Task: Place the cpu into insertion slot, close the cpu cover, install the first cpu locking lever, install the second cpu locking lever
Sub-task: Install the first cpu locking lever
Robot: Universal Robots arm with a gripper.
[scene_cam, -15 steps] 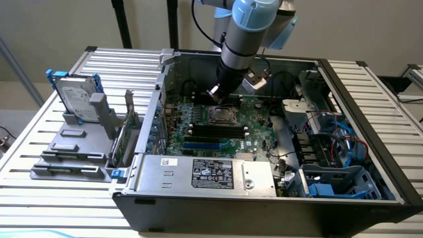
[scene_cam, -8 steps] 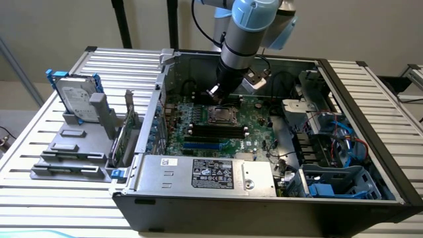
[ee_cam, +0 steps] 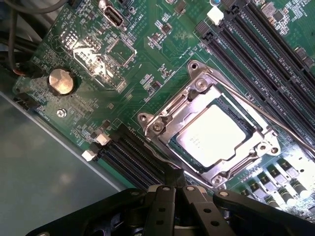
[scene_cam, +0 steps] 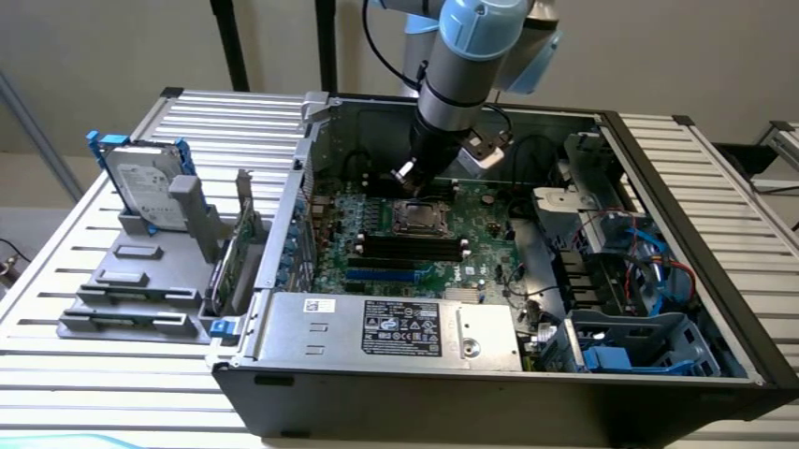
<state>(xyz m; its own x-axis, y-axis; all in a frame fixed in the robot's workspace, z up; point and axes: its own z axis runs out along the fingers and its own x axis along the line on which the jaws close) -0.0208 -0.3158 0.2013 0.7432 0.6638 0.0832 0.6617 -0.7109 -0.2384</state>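
The cover [ee_cam: 183, 104] hides the rim of the cpu [ee_cam: 211, 135]. A lever [ee_cam: 268, 117] and the memory slots [ee_cam: 256, 49] run out of the wrist view, which also cuts off the gripper [ee_cam: 173, 178] body. In the exterior view the socket [scene_cam: 418, 217] is too small to show its latches.

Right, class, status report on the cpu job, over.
Gripper shut, at cpu cover edge. Cpu in insertion slot, cover down over it. Nothing blocking seen.
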